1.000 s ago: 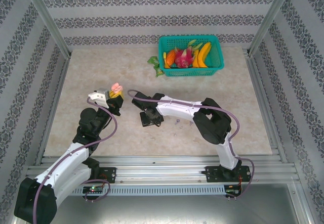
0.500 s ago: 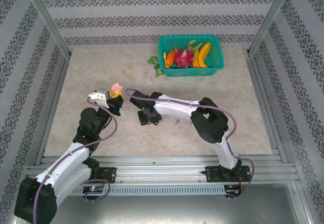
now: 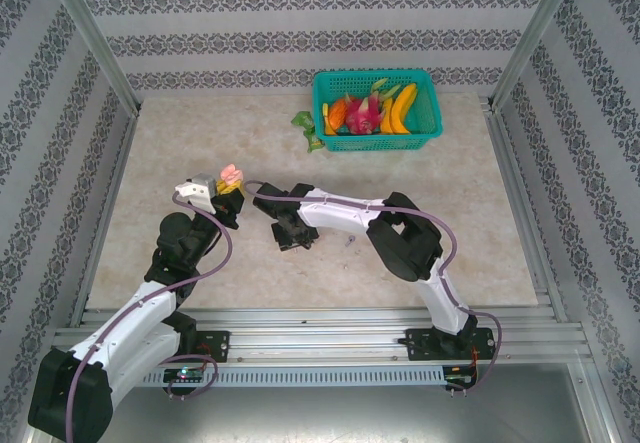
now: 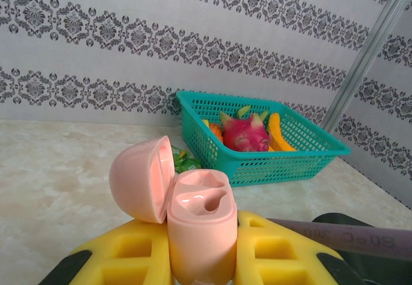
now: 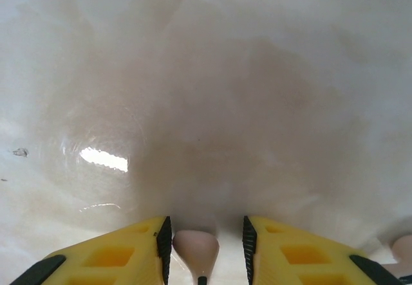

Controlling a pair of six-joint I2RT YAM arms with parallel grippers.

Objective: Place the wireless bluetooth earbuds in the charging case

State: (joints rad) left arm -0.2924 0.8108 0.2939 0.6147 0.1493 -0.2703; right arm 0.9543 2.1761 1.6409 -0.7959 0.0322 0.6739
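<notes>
Pale pink earbud sits right between my right fingers, down on the table. Its bulb faces forward and its stem runs back toward the wrist, so the long axis lines up with the fingers. They're partly open, almost brushing it on one side with a sliver of daylight on the other, so I'd say it's not pinched yet. Near by, my left fingers are clamped tight on the open charging case, wells up, so the right arm owns this pick.

We see a teal basket of fruit at our table's far edge, a green packet just beside it.
</notes>
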